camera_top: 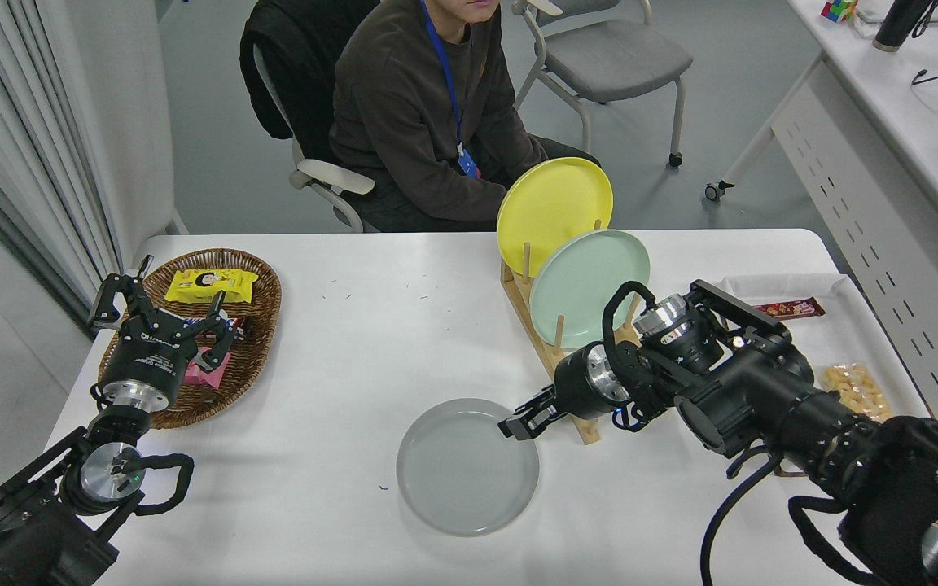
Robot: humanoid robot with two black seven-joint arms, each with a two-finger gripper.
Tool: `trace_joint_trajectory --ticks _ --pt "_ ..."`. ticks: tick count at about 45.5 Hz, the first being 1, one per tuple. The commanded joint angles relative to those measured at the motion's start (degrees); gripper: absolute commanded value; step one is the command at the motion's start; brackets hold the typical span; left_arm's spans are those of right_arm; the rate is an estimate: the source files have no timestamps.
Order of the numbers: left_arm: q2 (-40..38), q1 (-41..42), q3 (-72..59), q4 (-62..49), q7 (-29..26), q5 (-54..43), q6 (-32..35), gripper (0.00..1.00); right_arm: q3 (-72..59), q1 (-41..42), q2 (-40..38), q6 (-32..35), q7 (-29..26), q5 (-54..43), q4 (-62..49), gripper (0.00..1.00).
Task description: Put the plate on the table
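Note:
The pale grey plate (467, 468) lies low and nearly flat on the white table (371, 325), near the front middle. My right gripper (516, 426) is at the plate's upper right rim, its fingers partly open. Whether the plate rests fully on the table I cannot tell. My left gripper (161, 313) is parked at the lower left, open and empty, over the edge of a wicker basket.
A wooden rack (554, 358) just behind my right gripper holds a yellow plate (554, 203) and a mint green plate (587, 285). The wicker basket (253, 281) holds snacks at the left. A white tray (843, 334) with snacks is at the right. A person sits at the far side.

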Motion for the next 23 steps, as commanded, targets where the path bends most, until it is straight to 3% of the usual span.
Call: trace_joint_trajectory --ticks 1,12,23 --pt "0.0 0.0 0.0 0.0 0.0 0.0 0.0 0.98 0.1 0.1 0.0 0.0 -0.1 0.0 0.7 0.40" --pt "0.0 0.0 0.0 0.0 0.0 0.0 0.0 0.98 -0.6 0.7 0.0 0.0 -0.4 -0.9 5.3 0.41" --pt "0.0 0.0 0.0 0.0 0.0 0.0 0.0 0.98 -1.0 0.9 0.0 0.0 -0.5 -3.8 7.6 0.50"
